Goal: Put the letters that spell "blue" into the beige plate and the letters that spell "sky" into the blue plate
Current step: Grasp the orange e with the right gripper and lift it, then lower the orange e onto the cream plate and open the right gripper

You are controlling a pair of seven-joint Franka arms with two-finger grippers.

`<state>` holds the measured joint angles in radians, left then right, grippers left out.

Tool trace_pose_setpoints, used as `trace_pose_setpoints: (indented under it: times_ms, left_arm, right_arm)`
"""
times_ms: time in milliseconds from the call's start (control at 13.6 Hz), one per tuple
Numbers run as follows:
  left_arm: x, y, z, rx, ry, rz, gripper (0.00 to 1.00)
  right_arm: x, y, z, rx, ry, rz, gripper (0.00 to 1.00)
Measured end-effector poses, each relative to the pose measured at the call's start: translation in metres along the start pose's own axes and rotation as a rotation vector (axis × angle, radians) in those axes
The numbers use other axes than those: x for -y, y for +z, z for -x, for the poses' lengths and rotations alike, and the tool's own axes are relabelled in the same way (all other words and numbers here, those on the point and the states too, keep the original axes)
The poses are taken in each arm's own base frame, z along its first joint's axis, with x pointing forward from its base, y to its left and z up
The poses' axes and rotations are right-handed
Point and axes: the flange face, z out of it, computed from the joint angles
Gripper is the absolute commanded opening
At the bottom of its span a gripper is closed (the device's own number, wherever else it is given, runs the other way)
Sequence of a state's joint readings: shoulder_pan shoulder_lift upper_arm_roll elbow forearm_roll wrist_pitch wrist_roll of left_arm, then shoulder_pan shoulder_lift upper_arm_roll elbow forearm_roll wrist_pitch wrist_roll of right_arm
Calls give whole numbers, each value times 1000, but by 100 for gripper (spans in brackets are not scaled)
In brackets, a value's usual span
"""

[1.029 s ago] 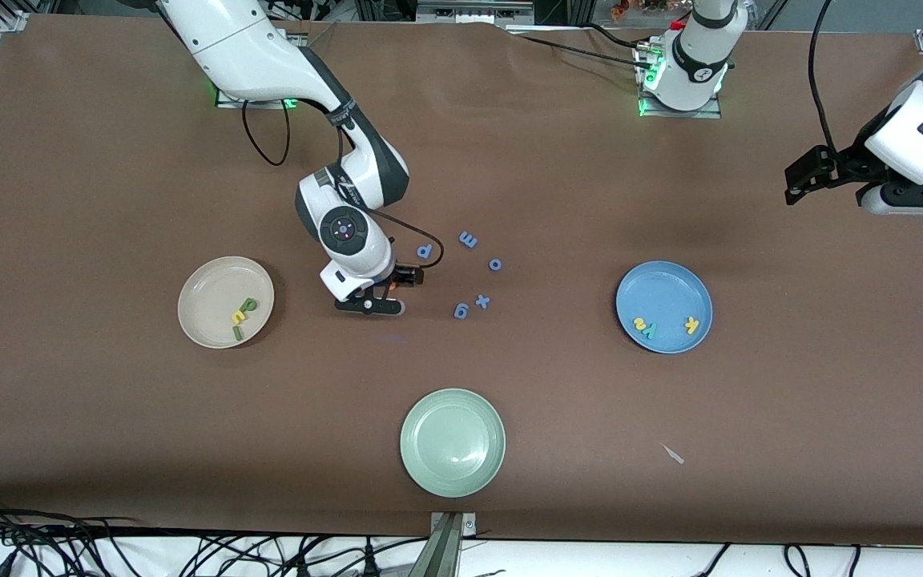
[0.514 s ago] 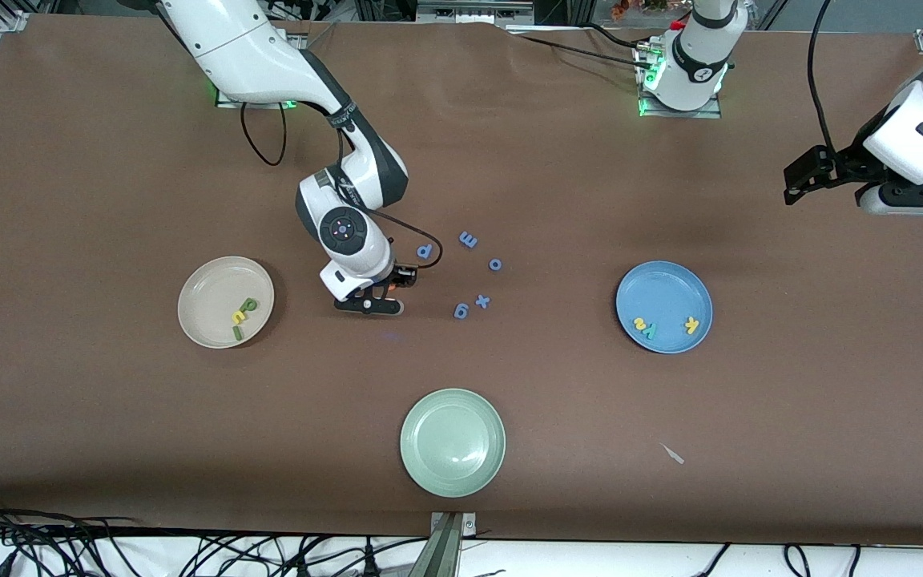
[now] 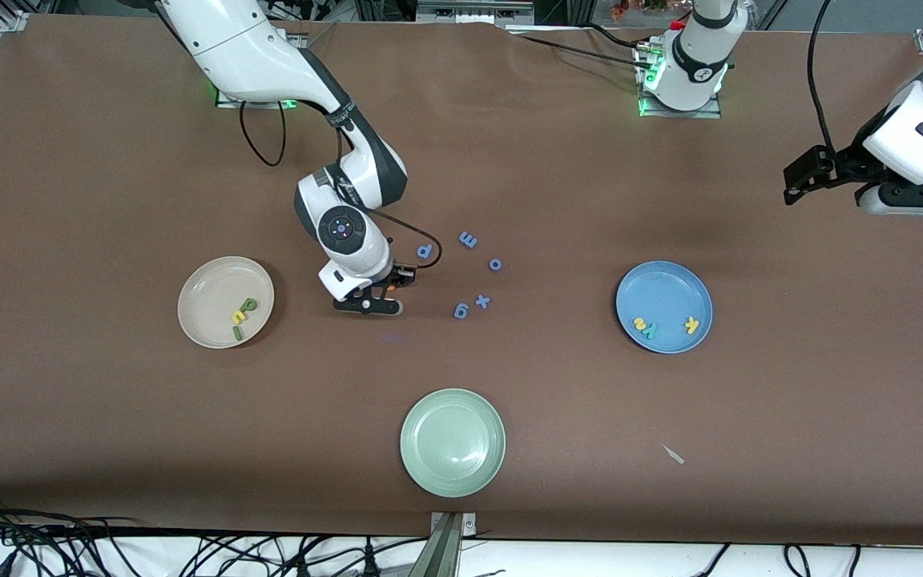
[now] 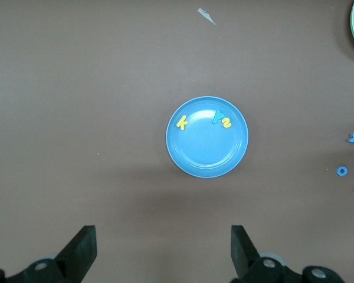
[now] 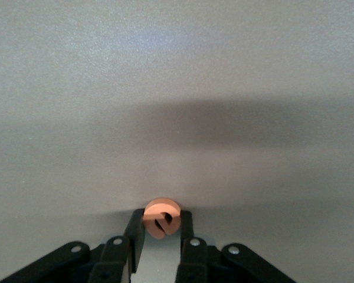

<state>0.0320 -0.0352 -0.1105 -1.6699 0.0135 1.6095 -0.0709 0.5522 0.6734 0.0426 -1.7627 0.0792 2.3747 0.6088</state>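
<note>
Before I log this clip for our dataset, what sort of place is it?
Most likely a robotics lab bench. A brown-covered table has two arm bases bolted along one edge, loose cables trail past the edge nearest the front camera, and staged props lie on it: foam letters and the blue plate.

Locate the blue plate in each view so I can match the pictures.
Front view: blue plate toward the left arm's end of the table.
Left wrist view: blue plate at centre, past the open left gripper.
Right wrist view: not in it.
Shared landmark: yellow k in the plate.
</note>
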Motion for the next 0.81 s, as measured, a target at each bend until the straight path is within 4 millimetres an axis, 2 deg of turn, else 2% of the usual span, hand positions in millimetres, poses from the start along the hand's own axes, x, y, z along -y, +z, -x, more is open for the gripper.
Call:
trace_pose_setpoints:
  times_ms: [147, 294, 441, 588, 808]
  left_arm:
    - [0, 0, 0, 0, 0, 0, 100]
    - [0, 0, 0, -1, 1, 0, 100]
    - [-1, 0, 0, -1, 1, 0, 100]
    - [-1, 0, 0, -1, 1, 0, 100]
    - [-1, 0, 0, -1, 1, 0, 100]
  right_arm:
    - [-4, -8, -9, -15, 10, -5, 16]
    - [-23, -26, -27, -22, 8, 5, 16]
    - [-63, -49, -49, -12, -26, 48, 16]
    - [-117, -71, -72, 7, -73, 95, 17]
    - [-188, -90, -94, 41, -117, 148, 18]
